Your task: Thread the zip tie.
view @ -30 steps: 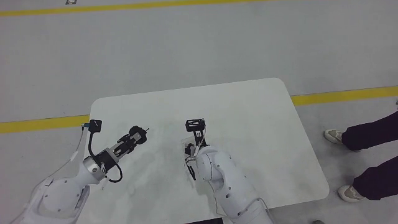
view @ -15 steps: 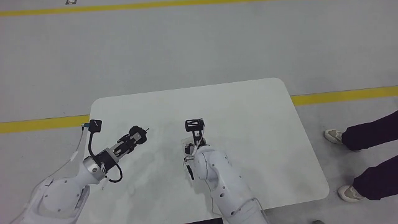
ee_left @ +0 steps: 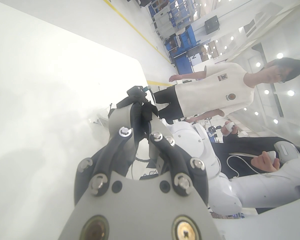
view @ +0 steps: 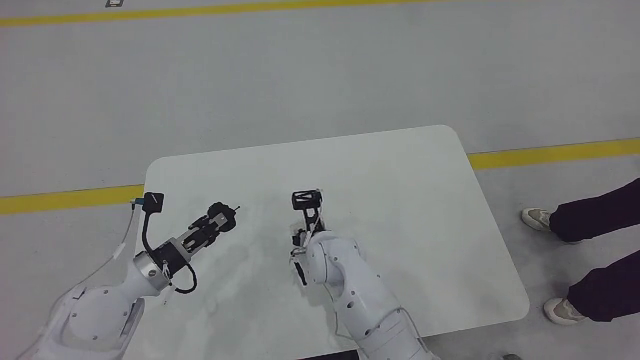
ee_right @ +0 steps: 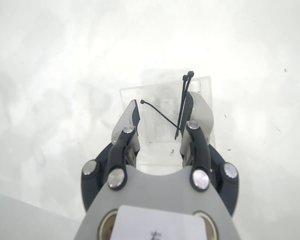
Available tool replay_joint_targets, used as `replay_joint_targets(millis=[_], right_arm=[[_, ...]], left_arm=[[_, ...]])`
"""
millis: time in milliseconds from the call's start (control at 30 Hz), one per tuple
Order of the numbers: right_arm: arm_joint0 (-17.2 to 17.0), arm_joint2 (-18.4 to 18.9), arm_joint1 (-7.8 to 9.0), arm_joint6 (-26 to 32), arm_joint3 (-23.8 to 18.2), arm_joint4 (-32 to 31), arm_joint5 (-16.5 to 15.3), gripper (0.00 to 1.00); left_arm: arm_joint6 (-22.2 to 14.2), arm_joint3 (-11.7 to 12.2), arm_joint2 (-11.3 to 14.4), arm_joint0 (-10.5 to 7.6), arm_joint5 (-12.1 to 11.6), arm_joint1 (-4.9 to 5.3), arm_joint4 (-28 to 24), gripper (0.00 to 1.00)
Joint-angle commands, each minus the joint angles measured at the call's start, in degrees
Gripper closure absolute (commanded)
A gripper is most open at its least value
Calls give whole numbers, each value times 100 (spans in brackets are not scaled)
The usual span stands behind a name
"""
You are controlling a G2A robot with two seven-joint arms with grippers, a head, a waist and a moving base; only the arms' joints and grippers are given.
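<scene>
The right gripper (ee_right: 162, 104), released, has edged sideways above the clear tray (ee_right: 205, 82). The zip ties (ee_right: 183, 101) lie between its fingers, two beside one finger, so a pick looks close. The left gripper (ee_left: 140, 116) hangs clenched, well apart.

Colour-wise it's pretty minimal. The zip ties (ee_right: 183, 101) between the right jaws are plain black, sitting in a totally see-through tray (ee_right: 202, 83). The tabletop (ee_right: 65, 51) under it is white with faint grey smudges and a few dark specks. The right jaws are silver-grey metal with black ribbed pads (ee_right: 136, 118) and black links. The left jaws are the same grey and black. The floor (view: 300, 70) is pale grey with yellow stripes (view: 300, 5).
</scene>
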Motion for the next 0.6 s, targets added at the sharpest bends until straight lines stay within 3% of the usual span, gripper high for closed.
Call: replay_joint_targets(millis=[0, 567], right_arm=[[16, -48, 0, -28, 7, 26, 0, 63], [-149, -78, 50, -8, -269, -81, 0, 64]], left_arm=[[0, 0, 0, 0, 0, 0, 0, 100], [0, 0, 0, 0, 0, 0, 0, 100]])
